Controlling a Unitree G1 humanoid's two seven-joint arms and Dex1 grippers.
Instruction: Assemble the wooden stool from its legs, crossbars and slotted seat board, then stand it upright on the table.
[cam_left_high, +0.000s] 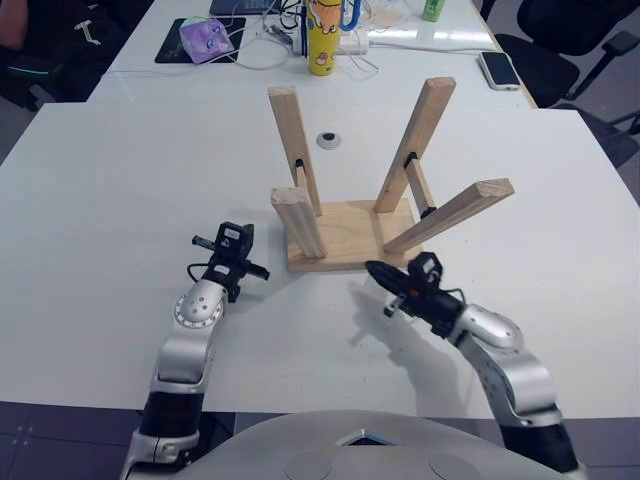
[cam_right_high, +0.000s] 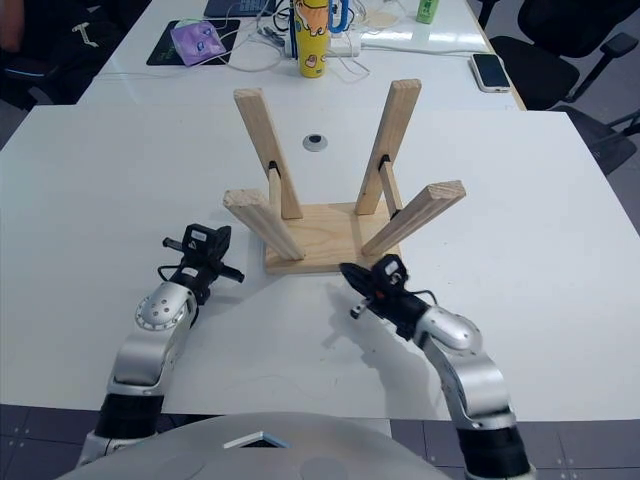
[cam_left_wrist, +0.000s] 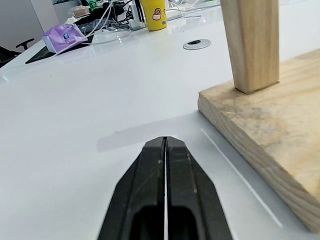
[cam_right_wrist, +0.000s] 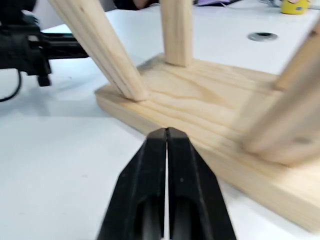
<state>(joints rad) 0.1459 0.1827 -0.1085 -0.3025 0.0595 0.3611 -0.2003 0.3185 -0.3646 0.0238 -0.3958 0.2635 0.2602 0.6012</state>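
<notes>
While the wooden stool (cam_left_high: 352, 190) sits upside down on the white table (cam_left_high: 120, 180), seat board (cam_left_high: 350, 232) flat and its four legs (cam_left_high: 416, 143) splayed upward, the left gripper (cam_left_wrist: 165, 142) is low over the tabletop with fingers pressed together on nothing, the board's side edge just off to its right. The right gripper (cam_right_wrist: 166, 132) is pressed together and empty too. The board's near edge lies just ahead of its tips, not touching, and a slanted leg rises right beyond.

Pale raw-wood stool (cam_left_high: 350, 235) on glossy white table (cam_left_high: 120, 200)
</notes>
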